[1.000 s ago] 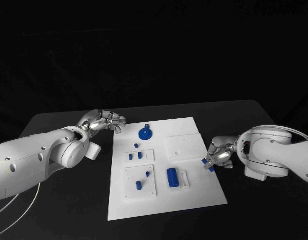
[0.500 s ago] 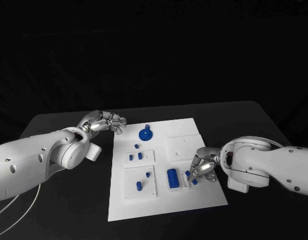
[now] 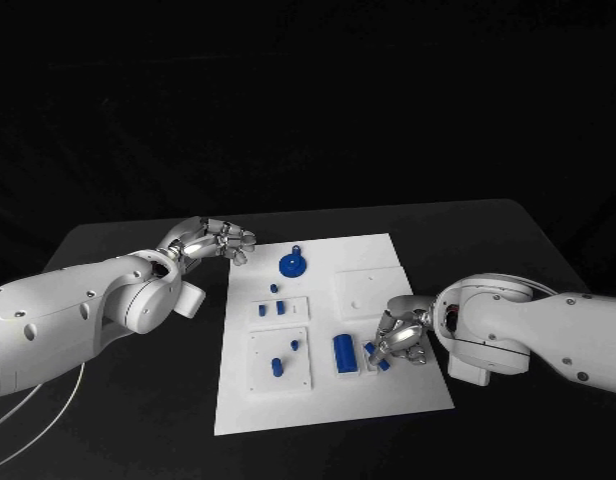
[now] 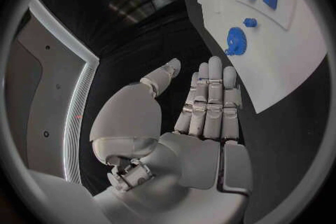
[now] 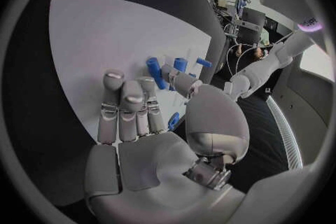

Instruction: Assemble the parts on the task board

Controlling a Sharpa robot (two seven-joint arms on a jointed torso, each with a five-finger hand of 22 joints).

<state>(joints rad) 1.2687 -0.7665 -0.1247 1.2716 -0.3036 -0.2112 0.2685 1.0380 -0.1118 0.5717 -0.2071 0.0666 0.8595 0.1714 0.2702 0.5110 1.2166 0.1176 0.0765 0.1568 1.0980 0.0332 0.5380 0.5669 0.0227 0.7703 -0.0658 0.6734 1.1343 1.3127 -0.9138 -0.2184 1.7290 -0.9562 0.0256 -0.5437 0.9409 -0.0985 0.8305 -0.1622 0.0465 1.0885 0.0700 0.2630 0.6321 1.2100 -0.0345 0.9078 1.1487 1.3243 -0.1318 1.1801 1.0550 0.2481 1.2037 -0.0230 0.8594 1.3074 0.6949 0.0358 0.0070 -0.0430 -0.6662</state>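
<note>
The white task board [image 3: 409, 395] lies mid-table. On it are a round blue part [image 3: 291, 266], a pair of small blue pieces [image 3: 271, 311], two more blue pieces [image 3: 279, 369] on a lower plate, and a long blue block [image 3: 344, 353]. My right hand [image 3: 403, 342] hovers over the board's right side, just beside the long block, pinching a small blue part [image 3: 379, 352] that also shows by the thumb [image 5: 173, 120]. My left hand [image 3: 216, 240] stays off the board's far left corner, its fingers [image 4: 210, 101] straight and holding nothing.
Black table [image 3: 121, 420] surrounds the board on all sides. A raised white plate [image 3: 366, 287] sits on the board's far right part. In the left wrist view the round blue part [image 4: 236, 41] lies on the board [image 4: 294, 61] ahead of the fingers.
My right hand has travelled from the board's right edge inward over the board, carrying the small blue part up to the long blue block. The left hand has stayed put.
</note>
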